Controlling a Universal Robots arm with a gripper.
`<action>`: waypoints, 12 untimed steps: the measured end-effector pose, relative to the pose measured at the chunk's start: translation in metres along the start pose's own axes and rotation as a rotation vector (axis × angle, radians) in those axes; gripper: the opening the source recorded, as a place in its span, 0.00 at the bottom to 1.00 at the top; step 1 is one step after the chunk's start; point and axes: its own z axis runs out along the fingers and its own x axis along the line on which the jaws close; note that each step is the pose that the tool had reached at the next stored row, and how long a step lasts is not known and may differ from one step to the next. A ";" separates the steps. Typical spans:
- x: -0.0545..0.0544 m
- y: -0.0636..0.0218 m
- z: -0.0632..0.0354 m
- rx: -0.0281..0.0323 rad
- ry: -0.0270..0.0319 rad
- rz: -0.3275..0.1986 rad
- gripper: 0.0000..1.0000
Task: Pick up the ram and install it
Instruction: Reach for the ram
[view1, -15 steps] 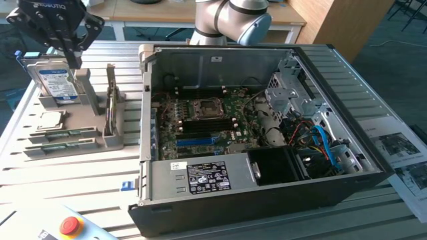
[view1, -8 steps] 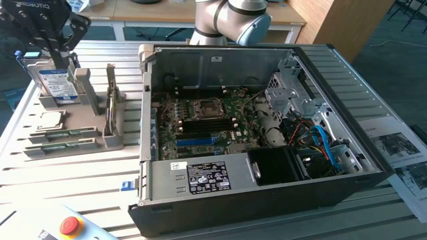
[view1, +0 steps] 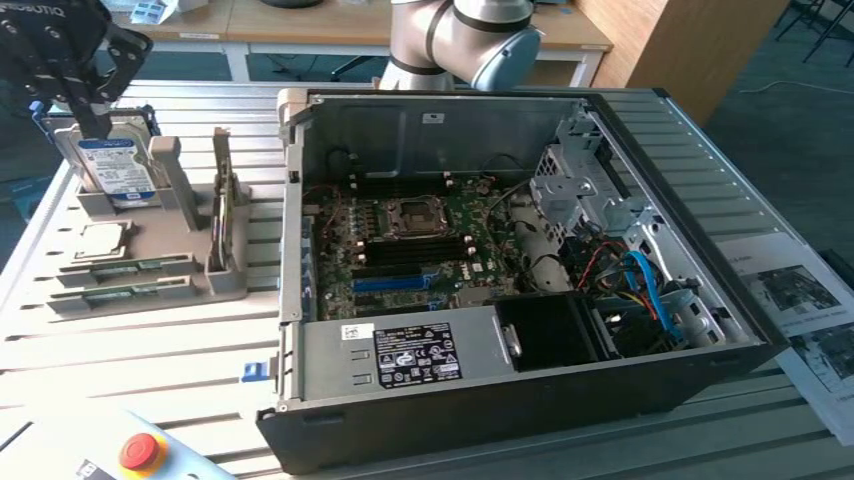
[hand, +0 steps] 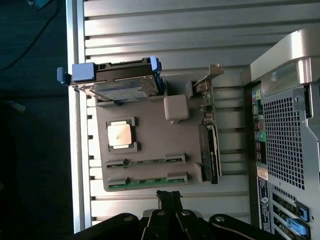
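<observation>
Gripper (hand: 169, 200) clenched shut, holding nothing
It hangs by the gray tray (hand: 150, 125); two rams (hand: 146, 162) (hand: 148, 181) stand on edge in it

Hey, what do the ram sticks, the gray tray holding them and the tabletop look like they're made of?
Ram sticks: green circuit board, likely fibreglass laminate, matte. Gray tray: probably moulded or printed plastic, judging by its dull, even gray and rounded edges. Tabletop: seemingly aluminium, pale ribbed slats with a soft metallic sheen.

Bright glare on the table (view1: 147, 340), shadow inside the case (view1: 534, 405).
</observation>
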 end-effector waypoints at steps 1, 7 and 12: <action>0.002 -0.0002 0.0002 0.0001 0.0009 0.000 0.10; 0.010 -0.0008 0.0008 0.0003 0.0046 0.000 0.10; 0.011 -0.0008 0.0008 0.0004 0.0047 0.000 0.10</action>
